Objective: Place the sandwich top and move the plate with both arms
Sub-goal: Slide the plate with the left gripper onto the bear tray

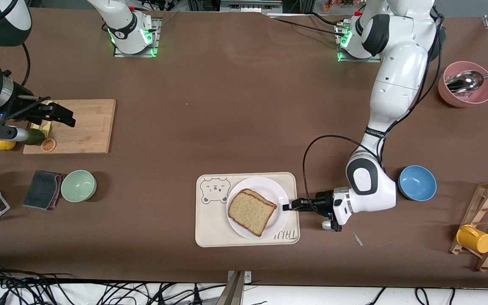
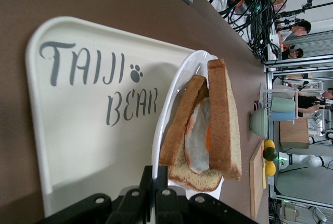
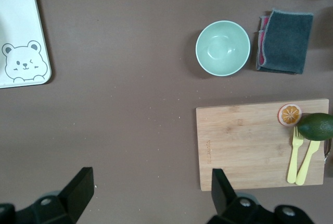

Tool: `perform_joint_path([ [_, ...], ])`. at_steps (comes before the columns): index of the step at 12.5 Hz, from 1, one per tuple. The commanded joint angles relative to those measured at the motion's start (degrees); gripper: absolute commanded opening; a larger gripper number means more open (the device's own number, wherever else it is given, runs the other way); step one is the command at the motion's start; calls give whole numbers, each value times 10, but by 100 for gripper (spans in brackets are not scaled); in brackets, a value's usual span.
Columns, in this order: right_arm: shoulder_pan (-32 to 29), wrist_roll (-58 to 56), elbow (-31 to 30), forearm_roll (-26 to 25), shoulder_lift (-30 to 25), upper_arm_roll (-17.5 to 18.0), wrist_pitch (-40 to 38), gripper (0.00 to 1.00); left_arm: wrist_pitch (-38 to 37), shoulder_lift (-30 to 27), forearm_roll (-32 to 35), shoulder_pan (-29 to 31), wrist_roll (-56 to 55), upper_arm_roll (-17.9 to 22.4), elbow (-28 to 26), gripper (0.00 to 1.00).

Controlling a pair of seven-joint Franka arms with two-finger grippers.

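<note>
The sandwich top [image 1: 251,211], a speckled tan slice, lies on the stack on the white plate [image 1: 269,186], which is held just above the cream bear tray [image 1: 210,224]. In the left wrist view the sandwich top [image 2: 225,120] covers a fried egg [image 2: 197,140] and a lower slice. My left gripper [image 1: 287,207] is shut on the plate's rim [image 2: 174,91] at the edge toward the left arm's end of the table; its jaws [image 2: 156,174] pinch the thin rim. My right gripper [image 1: 67,117] hangs open and empty over the wooden cutting board [image 3: 244,140].
A blue bowl [image 1: 417,182] sits close beside the left arm's wrist. A pink bowl with a spoon [image 1: 466,83] and a wooden rack with a yellow cup [image 1: 485,228] stand at that end. A green bowl [image 1: 79,185] and dark cloth [image 1: 42,189] lie near the cutting board.
</note>
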Motion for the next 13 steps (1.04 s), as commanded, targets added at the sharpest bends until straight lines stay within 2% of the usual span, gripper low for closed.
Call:
perform_joint_path([
  [1, -3, 7, 10, -5, 3, 5, 0, 100, 5, 15, -24, -8, 2, 0, 25, 0],
  [6, 7, 9, 10, -16, 2, 6, 0, 100, 5, 22, -24, -16, 3, 0, 19, 0],
  [7, 7, 8, 10, -18, 2, 6, 0, 100, 5, 22, -24, -16, 3, 1, 17, 20],
  [8, 7, 8, 10, -23, 1, 6, 0, 100, 5, 22, -21, -15, 3, 1, 17, 53],
  [9, 7, 9, 10, -35, 1, 6, 0, 100, 3, 22, -19, -14, 4, 1, 15, 100],
  [11, 6, 55, 11, -57, -6, 5, 9, 100, 0, 15, -14, -13, 1, 5, 16, 100],
  [13, 6, 54, 12, -60, -8, 4, 13, 100, -3, 8, 14, -8, -1, 5, 16, 100],
])
